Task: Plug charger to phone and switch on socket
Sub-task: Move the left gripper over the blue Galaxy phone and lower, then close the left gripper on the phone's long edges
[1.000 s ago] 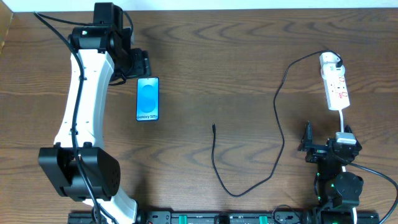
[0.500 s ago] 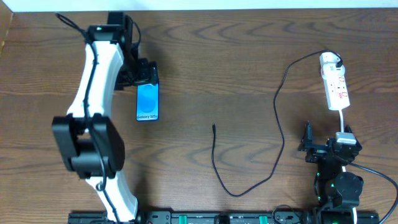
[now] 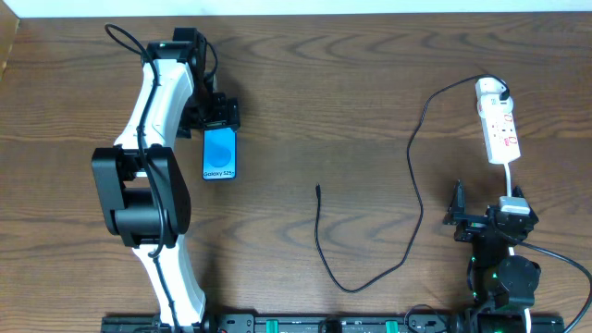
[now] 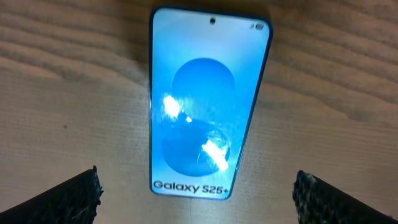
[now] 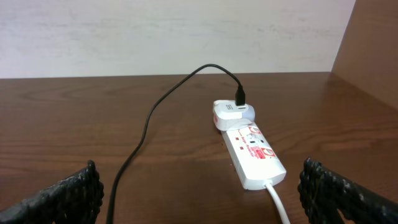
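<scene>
Phone (image 4: pixel 202 106) screen bright blue; charger (image 3: pixel 413 185) black; socket (image 5: pixel 254 154) white, red markings.

Bare table (image 4: pixel 74 93) either side of the phone (image 4: pixel 205 106), seemingly ample margin within the left end effector (image 4: pixel 196 194)

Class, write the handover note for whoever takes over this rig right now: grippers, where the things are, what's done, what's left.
Left gripper: open, empty, above the phone.
Right gripper: open, empty, at the near table edge, facing the socket.
Charger: plug in the socket; free tip lies mid-table, apart from the phone.
Done: only the charger's plug is in the socket.
Left: put the tip into the phone and switch the socket on (switch state unclear).
</scene>
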Action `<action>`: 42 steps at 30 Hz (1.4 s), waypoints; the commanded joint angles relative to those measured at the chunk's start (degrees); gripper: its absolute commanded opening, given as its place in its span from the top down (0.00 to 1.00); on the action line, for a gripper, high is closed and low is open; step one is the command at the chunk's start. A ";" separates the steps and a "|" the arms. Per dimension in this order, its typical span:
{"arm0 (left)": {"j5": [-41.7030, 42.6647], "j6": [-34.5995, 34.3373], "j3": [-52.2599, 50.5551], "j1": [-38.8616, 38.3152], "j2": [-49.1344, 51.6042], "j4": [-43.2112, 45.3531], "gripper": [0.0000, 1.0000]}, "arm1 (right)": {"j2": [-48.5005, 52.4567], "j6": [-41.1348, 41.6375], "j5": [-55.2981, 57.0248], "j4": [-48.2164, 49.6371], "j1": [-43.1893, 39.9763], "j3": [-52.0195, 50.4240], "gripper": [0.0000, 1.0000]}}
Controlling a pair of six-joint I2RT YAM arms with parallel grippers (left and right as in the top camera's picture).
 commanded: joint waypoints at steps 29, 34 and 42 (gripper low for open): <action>-0.33 2.10 -12.79 -0.55 0.37 12.94 0.02 | -0.20 0.98 0.66 -0.09 -0.17 -0.04 0.01; -0.33 2.10 -12.79 -0.79 0.37 14.03 0.02 | -0.20 0.98 0.66 -0.09 -0.17 -0.04 0.01; -0.81 2.08 -12.85 -1.18 1.22 13.99 0.02 | -0.20 0.98 0.66 -0.09 -0.17 -0.04 0.01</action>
